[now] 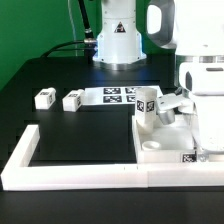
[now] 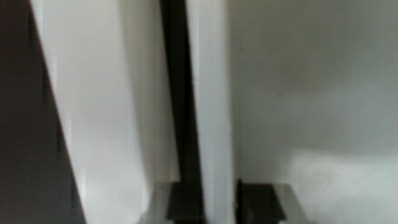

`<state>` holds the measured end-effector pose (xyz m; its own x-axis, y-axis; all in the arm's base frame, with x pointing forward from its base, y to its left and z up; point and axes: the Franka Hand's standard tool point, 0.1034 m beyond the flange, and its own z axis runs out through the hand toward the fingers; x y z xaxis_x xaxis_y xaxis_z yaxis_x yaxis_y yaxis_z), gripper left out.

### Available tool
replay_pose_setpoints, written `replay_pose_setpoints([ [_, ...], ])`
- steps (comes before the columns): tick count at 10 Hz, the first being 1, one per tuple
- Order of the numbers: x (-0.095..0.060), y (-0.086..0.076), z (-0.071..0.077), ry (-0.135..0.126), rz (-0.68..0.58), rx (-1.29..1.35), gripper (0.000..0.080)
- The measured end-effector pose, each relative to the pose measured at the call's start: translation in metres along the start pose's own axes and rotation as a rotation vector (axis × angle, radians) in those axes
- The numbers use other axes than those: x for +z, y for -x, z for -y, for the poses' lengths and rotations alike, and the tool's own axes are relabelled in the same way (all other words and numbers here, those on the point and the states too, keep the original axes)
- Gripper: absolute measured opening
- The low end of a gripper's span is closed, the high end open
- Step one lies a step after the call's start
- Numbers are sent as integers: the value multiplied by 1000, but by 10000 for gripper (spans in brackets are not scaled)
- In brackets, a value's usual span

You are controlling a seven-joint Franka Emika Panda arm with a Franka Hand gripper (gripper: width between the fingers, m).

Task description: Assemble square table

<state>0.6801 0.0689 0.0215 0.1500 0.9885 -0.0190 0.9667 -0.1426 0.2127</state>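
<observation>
1. Exterior view: the square tabletop slab (image 1: 165, 138) is seen lying rimmed face up, set against the front side of the L-shaped border wall (image 1: 70, 176). This is probably so that it is braced against sliding while legs are fitted. A round corner hole (image 1: 152, 147) is left exposed.
2. One leg block (image 1: 146, 106) is seen upright at the slab's far corner, to the gripper's left in the exterior view. Whether it is touched cannot be told. A second leg block (image 1: 72, 100) and a third leg block (image 1: 44, 98) are left well apart from the gripper, beside the marker board (image 1: 115, 97).
3. The gripper is held at the slab's near right corner. How its jaws stand is not resolved in this view.
4. Wrist view: two dark fingertips (image 2: 185, 205) are seen either side of a narrow white strip (image 2: 215, 100), judged to be the slab's rim, with a dark gap alongside it. Whether the strip is pinched or merely straddled cannot be told.
</observation>
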Motion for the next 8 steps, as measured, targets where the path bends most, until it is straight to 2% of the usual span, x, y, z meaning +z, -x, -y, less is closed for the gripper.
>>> replay_pose_setpoints([
  [2, 0, 1, 0, 21, 50, -18, 84],
  [3, 0, 3, 2, 15, 54, -25, 84],
  [4, 0, 3, 7, -3, 59, -25, 181],
  [5, -1, 3, 12, -20, 65, -27, 317],
  [6, -2, 3, 18, -36, 69, -28, 317],
  [7, -2, 3, 23, -51, 73, -29, 498],
  [8, -3, 3, 25, -59, 76, -30, 599],
])
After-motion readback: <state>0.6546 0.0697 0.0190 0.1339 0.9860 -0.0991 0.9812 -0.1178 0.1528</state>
